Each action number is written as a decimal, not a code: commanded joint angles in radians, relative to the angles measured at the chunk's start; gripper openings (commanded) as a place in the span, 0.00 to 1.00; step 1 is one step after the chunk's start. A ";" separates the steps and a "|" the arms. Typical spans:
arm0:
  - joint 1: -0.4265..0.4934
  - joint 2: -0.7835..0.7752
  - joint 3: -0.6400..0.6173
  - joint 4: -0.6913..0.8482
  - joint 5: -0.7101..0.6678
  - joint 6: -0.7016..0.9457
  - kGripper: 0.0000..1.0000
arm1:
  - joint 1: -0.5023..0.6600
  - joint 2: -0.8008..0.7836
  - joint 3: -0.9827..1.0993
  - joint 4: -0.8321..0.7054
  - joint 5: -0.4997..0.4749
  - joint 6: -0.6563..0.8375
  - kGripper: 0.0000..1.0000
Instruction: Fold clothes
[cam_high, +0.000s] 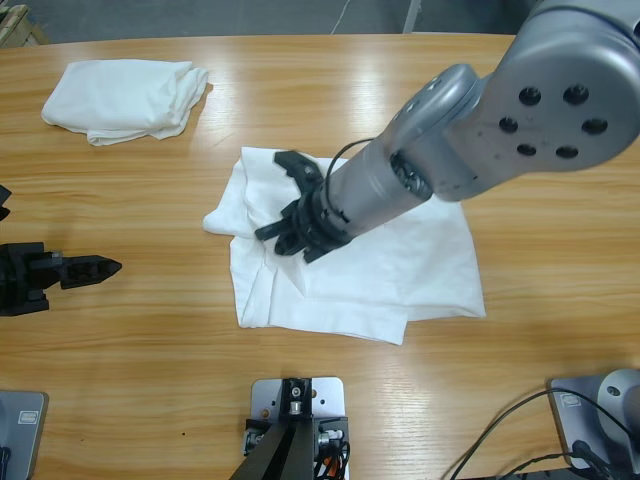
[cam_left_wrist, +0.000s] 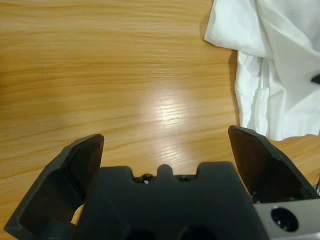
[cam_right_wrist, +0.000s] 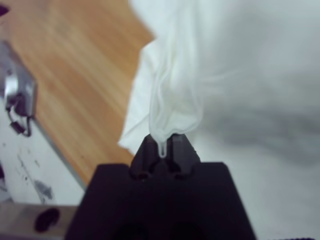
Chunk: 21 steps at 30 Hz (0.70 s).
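Observation:
A white T-shirt (cam_high: 400, 270) lies partly folded and crumpled at the middle of the table. My right arm reaches in from the upper right, and my right gripper (cam_high: 290, 235) is over the shirt's left part. In the right wrist view my right gripper (cam_right_wrist: 165, 142) is shut on a pinched fold of the T-shirt (cam_right_wrist: 175, 90), which rises from its jaws. My left gripper (cam_high: 100, 268) is held above the table's left edge, apart from the cloth. In the left wrist view my left gripper (cam_left_wrist: 167, 137) is open over bare wood, with the T-shirt (cam_left_wrist: 270, 65) at the upper right.
A second white T-shirt (cam_high: 125, 98) lies bundled at the far left corner. The wooden table (cam_high: 150, 350) shows bare wood in front of and to the left of the middle shirt. Cables (cam_high: 500, 440) trail at the bottom right.

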<state>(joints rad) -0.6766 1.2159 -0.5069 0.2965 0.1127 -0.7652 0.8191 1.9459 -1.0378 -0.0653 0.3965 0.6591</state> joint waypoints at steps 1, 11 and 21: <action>-0.006 0.027 0.039 -0.013 0.005 -0.017 0.98 | 0.092 0.030 0.009 -0.033 0.056 -0.003 0.00; -0.006 0.025 0.039 -0.014 0.002 -0.025 0.97 | 0.172 0.100 -0.033 -0.090 0.088 0.041 0.98; -0.006 0.032 0.017 -0.013 -0.098 -0.027 0.84 | 0.111 -0.142 0.027 -0.007 -0.139 0.002 1.00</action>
<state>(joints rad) -0.6766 1.2198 -0.5002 0.2942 0.1107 -0.7822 0.9827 1.9920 -1.0669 -0.1554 0.3953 0.6892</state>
